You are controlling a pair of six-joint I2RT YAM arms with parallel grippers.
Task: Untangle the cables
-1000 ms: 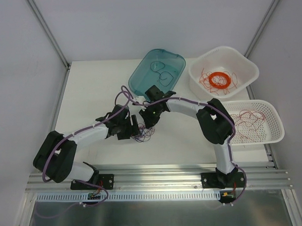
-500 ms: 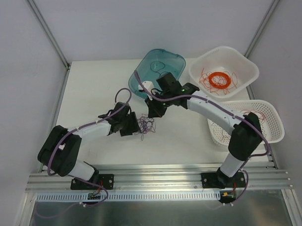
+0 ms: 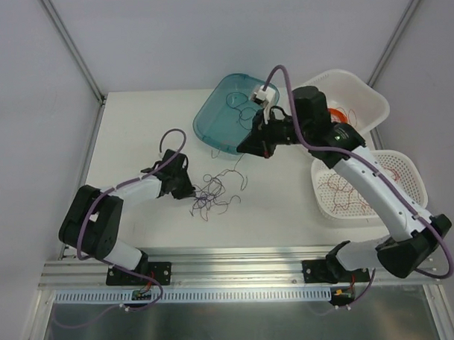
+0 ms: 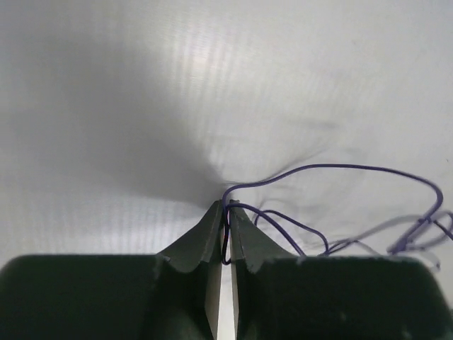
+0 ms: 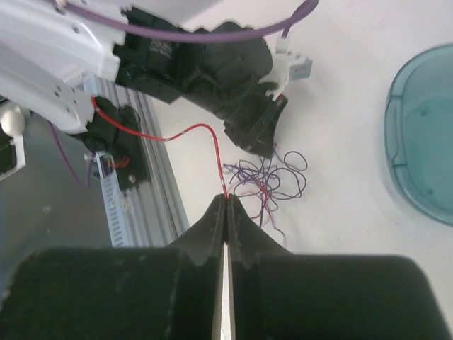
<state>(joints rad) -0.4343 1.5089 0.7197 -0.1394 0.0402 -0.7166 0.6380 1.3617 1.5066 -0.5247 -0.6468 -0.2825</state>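
Observation:
The cables [image 3: 213,194] lie as a loose wad of purple-blue and red wire in the middle of the table, also seen in the right wrist view [image 5: 267,178]. My left gripper [image 3: 187,189] sits low at the wad's left edge. Its jaws [image 4: 226,207] are shut on a dark purple wire [image 4: 333,168] that loops off to the right. My right gripper [image 3: 246,145] hangs high over the table in front of the teal tub. Its jaws [image 5: 226,200] are shut on a thin red wire [image 5: 214,150] that rises from the tips and bends left.
A teal tub [image 3: 210,122] with a few dark wires stands at the back centre. A white bowl [image 3: 371,92] is at the back right, partly hidden by my right arm. A white mesh basket [image 3: 398,188] holding red wires sits at the right edge.
My right arm has risen and swung back-right with a red wire pinched. The wad has spread out on the table. My left gripper has shut on a purple wire and drawn slightly left.

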